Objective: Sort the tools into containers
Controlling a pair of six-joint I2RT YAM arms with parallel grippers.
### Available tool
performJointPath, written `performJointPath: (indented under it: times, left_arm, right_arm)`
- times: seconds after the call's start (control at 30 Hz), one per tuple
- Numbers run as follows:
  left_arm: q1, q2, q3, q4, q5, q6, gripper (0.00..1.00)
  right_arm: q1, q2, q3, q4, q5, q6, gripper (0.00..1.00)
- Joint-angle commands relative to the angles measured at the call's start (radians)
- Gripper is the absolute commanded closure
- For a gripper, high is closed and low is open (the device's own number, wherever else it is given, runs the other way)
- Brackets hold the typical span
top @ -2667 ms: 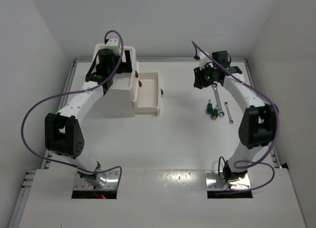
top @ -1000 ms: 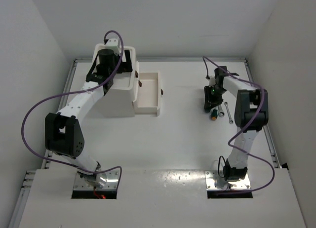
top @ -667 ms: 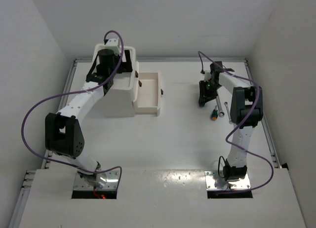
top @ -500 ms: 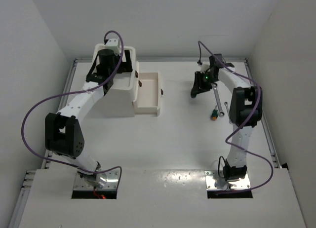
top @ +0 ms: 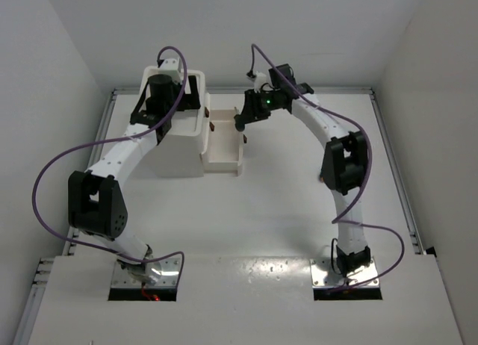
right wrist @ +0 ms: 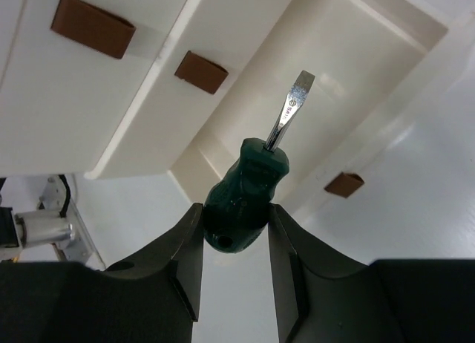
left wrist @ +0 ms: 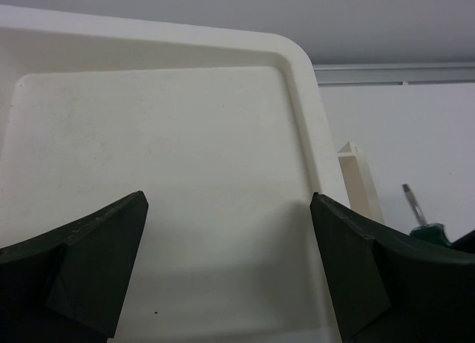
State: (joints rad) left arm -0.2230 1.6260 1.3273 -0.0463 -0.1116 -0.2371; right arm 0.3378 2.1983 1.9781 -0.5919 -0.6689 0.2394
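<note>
left arm (top: 123, 154) and right arm (top: 314, 121): white links, black joint housings (top: 93, 203). purple cable (top: 34, 192) loops along each. silver base plates (top: 146, 274) at the roots. green light (top: 267, 101) near right wrist. left hand (left wrist: 226, 209) fingers (left wrist: 96, 261) dark, wedge-shaped; right hand (right wrist: 236, 228) fingers (right wrist: 178, 272) black, curved.

White walls (top: 224, 31) enclose white table (top: 261, 203); even, diffuse light.

A white table (top: 261, 210) is enclosed by a white back wall (top: 224, 31) and two plain side walls (top: 45, 98). A grey metal rail (top: 340, 89) is seen along its far edge, and similar rails (top: 409, 210) are set along the left and right edges. The near edge is covered by a glossy white panel (top: 246, 281).
</note>
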Motion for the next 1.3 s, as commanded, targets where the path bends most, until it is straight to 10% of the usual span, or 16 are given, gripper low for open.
performJointPath:
  times: [0.0,0.13,0.33,0.83,1.27]
  left_arm:
    - [-0.004,0.112,-0.118,-0.428,0.050,-0.084,0.00]
    - [-0.004,0.101,-0.119,-0.428,0.050,-0.084,0.00]
    - [-0.004,0.090,-0.128,-0.418,0.064,-0.084,0.00]
    - [-0.070,0.147,-0.059,-0.409,0.037,-0.084,0.00]
    - [-0.088,0.147,-0.068,-0.409,0.018,-0.084,0.00]
  right_arm:
    - [0.029,0.076,0.099,0.032,-0.001,0.017,1.00]
    - [0.067,0.127,0.146,0.032,0.046,0.017,0.48]
    - [0.067,0.054,0.110,0.014,0.083,-0.023,0.26]
    - [-0.143,-0.670,-0.723,-0.204,0.594,-0.140,0.47]
    - [-0.290,-0.671,-0.946,-0.197,0.718,-0.065,0.46]
